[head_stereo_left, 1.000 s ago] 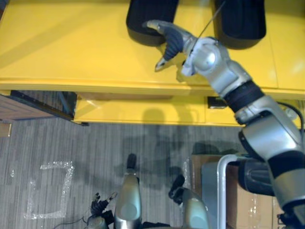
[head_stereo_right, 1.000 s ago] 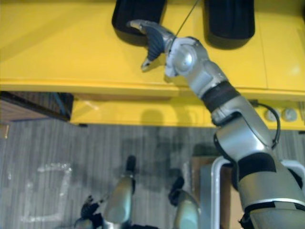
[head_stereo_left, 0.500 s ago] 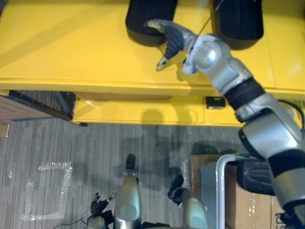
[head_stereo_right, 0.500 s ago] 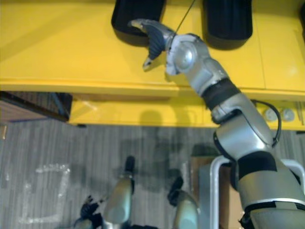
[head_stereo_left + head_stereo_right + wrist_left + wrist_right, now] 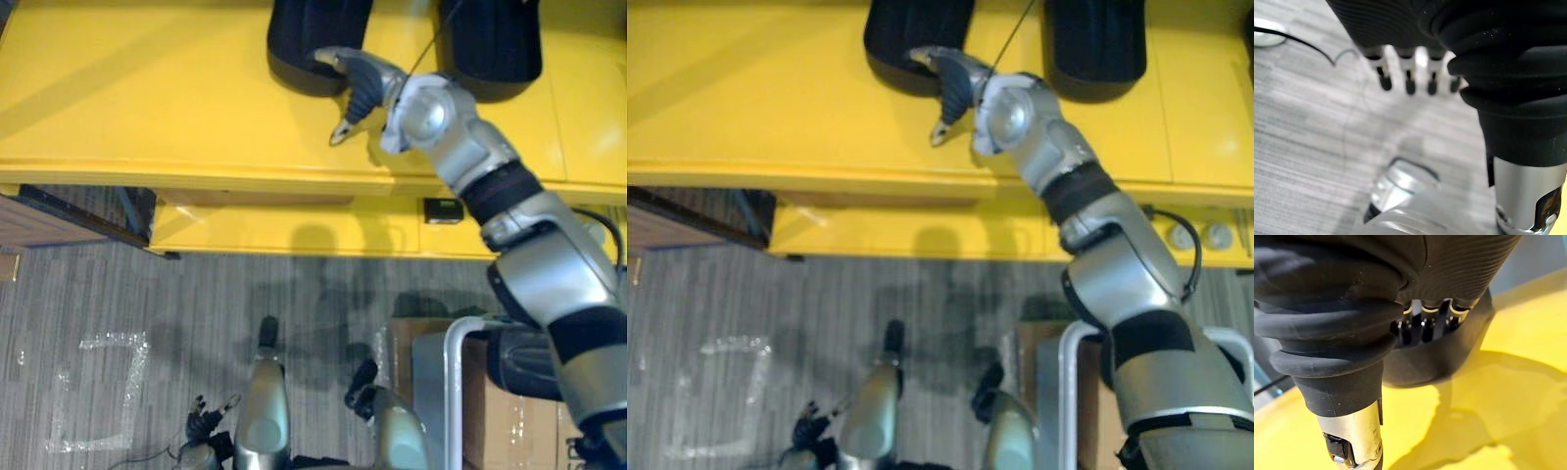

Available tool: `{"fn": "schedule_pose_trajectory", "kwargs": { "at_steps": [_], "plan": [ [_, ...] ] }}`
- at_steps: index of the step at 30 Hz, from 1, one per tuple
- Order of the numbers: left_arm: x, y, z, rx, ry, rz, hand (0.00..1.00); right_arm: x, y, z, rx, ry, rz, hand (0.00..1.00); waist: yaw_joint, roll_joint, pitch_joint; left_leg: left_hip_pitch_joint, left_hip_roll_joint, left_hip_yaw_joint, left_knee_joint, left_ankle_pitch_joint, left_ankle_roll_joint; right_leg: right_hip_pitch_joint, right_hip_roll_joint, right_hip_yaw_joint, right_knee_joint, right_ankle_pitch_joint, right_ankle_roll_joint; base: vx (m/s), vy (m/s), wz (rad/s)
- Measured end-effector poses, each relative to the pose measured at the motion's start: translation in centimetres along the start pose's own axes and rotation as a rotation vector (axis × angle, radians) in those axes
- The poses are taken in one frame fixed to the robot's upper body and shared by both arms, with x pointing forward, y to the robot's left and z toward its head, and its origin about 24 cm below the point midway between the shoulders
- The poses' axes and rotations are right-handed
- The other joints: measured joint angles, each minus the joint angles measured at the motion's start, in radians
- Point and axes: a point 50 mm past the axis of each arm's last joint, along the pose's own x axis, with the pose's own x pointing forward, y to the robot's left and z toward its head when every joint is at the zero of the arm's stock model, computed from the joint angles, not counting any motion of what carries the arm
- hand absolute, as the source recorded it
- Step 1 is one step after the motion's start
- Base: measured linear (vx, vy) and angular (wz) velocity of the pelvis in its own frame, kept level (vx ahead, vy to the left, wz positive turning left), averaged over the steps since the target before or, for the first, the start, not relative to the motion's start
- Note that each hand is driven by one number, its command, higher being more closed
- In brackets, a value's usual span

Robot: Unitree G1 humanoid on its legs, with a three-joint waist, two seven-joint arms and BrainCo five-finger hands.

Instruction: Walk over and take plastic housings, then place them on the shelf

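Directly ahead stands a broad yellow table (image 5: 147,98), and two black rounded plastic housings sit at its far edge, well apart from each other. The right hand (image 5: 359,82) reaches across the tabletop to the left black housing (image 5: 312,39). Its fingers (image 5: 1424,329) lie stretched against the housing's near rim, while the thumb hangs apart from them above the bare yellow surface, so the hand is spread and clamps nothing. The second black housing (image 5: 490,44) stands just past the right forearm, untouched. Nothing lies between the hand and the housing it touches.

Under the tabletop runs a yellow lower panel (image 5: 284,227), with a small black box (image 5: 444,209) lying on it and two round white fittings (image 5: 1202,236) further right. A brown wooden surface (image 5: 44,220) shows under the table's left end.

The left hand (image 5: 1400,24) hangs low over the grey striped carpet (image 5: 196,304), its fingers straight and holding nothing. An outline of clear tape (image 5: 98,392) is stuck to the carpet nearby. At lower right a brown cardboard box (image 5: 509,426) sits behind a bent silver tube (image 5: 453,377); the right arm covers its opening, so I cannot tell what it holds.
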Motion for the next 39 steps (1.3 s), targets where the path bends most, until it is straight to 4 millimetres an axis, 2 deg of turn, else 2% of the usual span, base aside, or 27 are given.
{"fn": "schedule_pose_trajectory", "kwargs": {
  "at_steps": [18, 22, 25, 27, 28, 30, 31, 33, 34, 36, 39],
  "plan": [
    [0.0, 0.1, 0.0, 0.004, 0.004, -0.014, 0.00, -0.1, -0.4, -0.2, 0.022, 0.010, -0.023, 0.00, -0.002, 0.000, 0.000, 0.015, 0.000, 0.001, -0.023, 0.013, -0.002, 0.002, 0.000, 0.000, 0.003, 0.000, 0.000, 0.00, 0.000, 0.00],
    [0.0, 0.1, 0.0, 0.003, 0.004, -0.013, 0.00, -0.2, -1.4, 1.4, 0.000, -0.072, -0.083, 0.00, -0.004, 0.000, 0.000, 0.015, 0.001, 0.002, -0.023, 0.013, -0.002, 0.001, 0.000, 0.001, 0.003, 0.000, 0.000, 0.00, 0.000, 0.00],
    [0.0, 0.2, 0.0, -0.003, 0.005, 0.005, 0.00, -0.7, -3.0, 4.0, -0.035, -0.196, -0.172, 0.00, -0.020, -0.004, 0.001, 0.015, 0.000, 0.003, -0.023, 0.013, -0.002, 0.000, 0.000, 0.002, 0.003, 0.000, 0.000, 0.00, 0.000, 0.00],
    [0.0, 0.6, -0.1, -0.034, 0.011, 0.061, 0.00, -2.6, -5.1, 6.5, -0.007, -0.354, -0.315, 0.00, -0.033, -0.014, -0.004, 0.015, 0.001, 0.013, -0.022, 0.013, -0.001, -0.007, 0.000, 0.010, 0.006, 0.000, 0.000, 0.01, 0.010, -0.09],
    [0.0, 0.7, -0.1, -0.037, 0.012, 0.076, 0.00, -3.4, -5.8, 6.8, 0.017, -0.396, -0.370, 0.00, -0.033, -0.016, -0.005, 0.016, 0.001, 0.015, -0.022, 0.013, -0.001, -0.008, -0.001, 0.012, 0.007, 0.000, 0.000, 0.02, 0.007, -0.08],
    [0.0, 1.3, -0.2, -0.034, 0.017, 0.140, 0.00, -7.3, -8.0, 7.4, 0.159, -0.549, -0.622, 0.00, -0.050, -0.030, -0.013, 0.020, 0.000, 0.017, -0.019, 0.011, 0.001, -0.004, -0.002, 0.014, 0.007, 0.000, 0.000, 0.01, 0.004, -0.02],
    [0.0, 1.4, -0.2, -0.031, 0.021, 0.154, 0.00, -8.3, -8.3, 7.1, 0.196, -0.575, -0.680, 0.00, -0.054, -0.033, -0.015, 0.025, -0.001, 0.018, -0.019, 0.010, 0.001, 0.002, -0.003, 0.014, 0.006, 0.000, 0.000, 0.02, 0.014, -0.04],
    [-0.1, 1.9, -0.4, -0.049, 0.031, 0.205, 0.00, -12.2, -8.9, 5.0, 0.370, -0.621, -0.897, 0.00, -0.060, -0.045, -0.023, 0.073, -0.002, 0.025, -0.018, -0.003, 0.004, 0.051, -0.004, 0.017, -0.006, -0.001, 0.001, 0.02, 0.024, -0.09],
    [-0.1, 2.0, -0.5, -0.051, 0.036, 0.215, 0.00, -13.0, -8.8, 4.2, 0.419, -0.618, -0.947, 0.00, -0.067, -0.052, -0.029, 0.085, -0.002, 0.027, -0.018, -0.007, 0.004, 0.064, -0.003, 0.019, -0.012, -0.002, 0.003, 0.00, 0.029, -0.11],
    [-0.4, 2.9, -1.3, -0.062, 0.071, 0.259, 0.00, -16.2, -7.1, 0.7, 0.637, -0.576, -1.114, 0.00, -0.084, -0.082, -0.089, 0.122, 0.001, 0.050, -0.024, -0.021, 0.003, 0.099, 0.008, 0.034, -0.054, 0.000, 0.011, 0.02, 0.025, -0.26],
    [-1.0, 3.8, -2.7, -0.058, 0.115, 0.288, 0.00, -18.8, -4.1, -2.5, 0.783, -0.465, -1.202, 0.00, -0.111, -0.098, -0.163, 0.171, 0.010, 0.080, -0.045, -0.030, 0.003, 0.148, 0.025, 0.058, -0.120, 0.023, 0.021, 0.09, 0.008, -0.33]
  ]
}}
